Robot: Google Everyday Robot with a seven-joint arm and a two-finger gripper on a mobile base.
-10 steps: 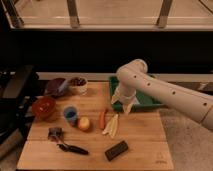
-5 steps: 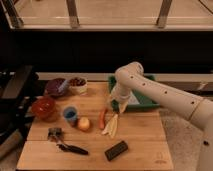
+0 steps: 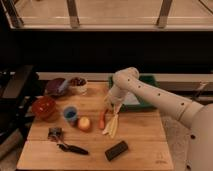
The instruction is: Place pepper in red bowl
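A small orange-red pepper point(image 3: 102, 120) lies on the wooden board point(image 3: 140, 145), next to pale yellow strips point(image 3: 113, 125). The red bowl point(image 3: 44, 107) rests at the board's left edge, far from the pepper. My gripper point(image 3: 111, 104) hangs at the end of the white arm, just above and right of the pepper's upper end, pointing down. Its fingers look open with nothing between them.
A blue cup point(image 3: 70, 114) and a round yellow-orange fruit point(image 3: 84, 123) sit between bowl and pepper. A dark purple bowl point(image 3: 56, 87) and a white cup point(image 3: 78, 84) stand at the back left. A green tray point(image 3: 145, 100) lies behind the arm. A black block point(image 3: 116, 150) and a dark tool point(image 3: 62, 140) lie in front.
The arm has swung left and lowered, bringing the gripper from over the green tray's front edge down toward the pepper. The objects have not moved.
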